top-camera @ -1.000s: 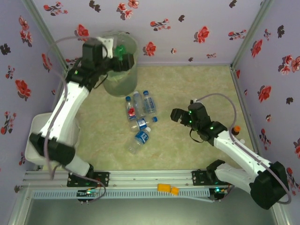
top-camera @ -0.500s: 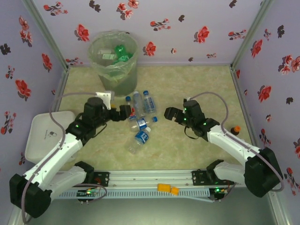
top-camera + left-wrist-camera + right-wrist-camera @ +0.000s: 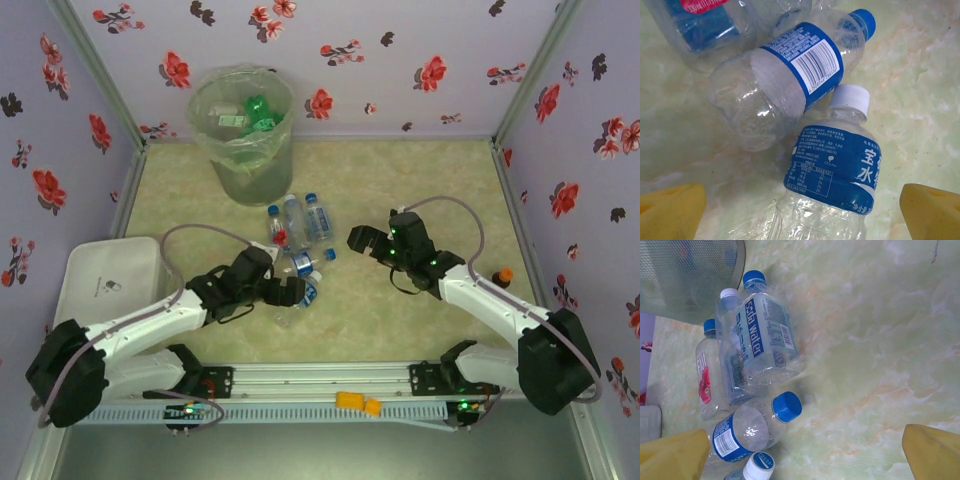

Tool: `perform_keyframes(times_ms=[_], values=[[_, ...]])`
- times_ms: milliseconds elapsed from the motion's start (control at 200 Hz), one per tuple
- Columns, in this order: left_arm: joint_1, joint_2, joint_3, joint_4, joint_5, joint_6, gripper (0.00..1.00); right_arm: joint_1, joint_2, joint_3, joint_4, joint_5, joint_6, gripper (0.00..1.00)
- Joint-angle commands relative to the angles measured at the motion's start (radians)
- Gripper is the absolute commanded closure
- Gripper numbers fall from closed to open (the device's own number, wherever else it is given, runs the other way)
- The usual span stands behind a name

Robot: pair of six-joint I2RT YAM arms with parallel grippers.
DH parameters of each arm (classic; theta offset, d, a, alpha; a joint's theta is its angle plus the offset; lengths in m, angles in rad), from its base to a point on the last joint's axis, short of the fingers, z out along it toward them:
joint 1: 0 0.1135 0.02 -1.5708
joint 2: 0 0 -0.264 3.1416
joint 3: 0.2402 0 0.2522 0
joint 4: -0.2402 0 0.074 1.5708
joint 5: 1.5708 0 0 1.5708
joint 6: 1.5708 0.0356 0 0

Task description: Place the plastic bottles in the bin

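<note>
left gripper (image 3: 289,292) jaws apart, straddling white-capped bottle (image 3: 832,175); blue-capped bottle (image 3: 785,80) just beside it. right gripper (image 3: 358,241) jaws apart, near the pile. white tray (image 3: 105,280) left, bin (image 3: 232,185) beyond.

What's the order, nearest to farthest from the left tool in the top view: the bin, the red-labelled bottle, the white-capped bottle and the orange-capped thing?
From the left tool:
1. White-capped bottle, right at its open tips.
2. Red-labelled bottle, just beyond, mid-table.
3. Bin, far left corner.
4. Orange-capped thing, across by the right wall.
</note>
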Motion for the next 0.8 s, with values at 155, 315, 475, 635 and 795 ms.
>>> perform_keyframes(times_ms=[155, 315, 475, 635, 795], values=[[-0.11, 0.183, 0.051, -0.033, -0.059, -0.018, 0.04, -0.002, 0.009, 0.013, 0.001, -0.005, 0.009, 0.0], [-0.162, 0.239, 0.046, -0.045, -0.082, -0.052, 0.07, -0.002, 0.005, 0.002, 0.021, -0.005, 0.012, 0.0], [-0.202, 0.284, 0.05, -0.037, -0.099, -0.057, 0.16, -0.002, 0.023, 0.014, 0.015, -0.004, 0.005, 0.0], [-0.213, 0.306, 0.068, -0.041, -0.12, -0.053, 0.43, -0.002, 0.029, 0.012, 0.017, -0.01, 0.005, 0.0], [-0.217, 0.271, 0.068, -0.04, -0.128, -0.038, 0.57, -0.002, 0.016, 0.003, 0.013, 0.0, 0.005, 0.0]])
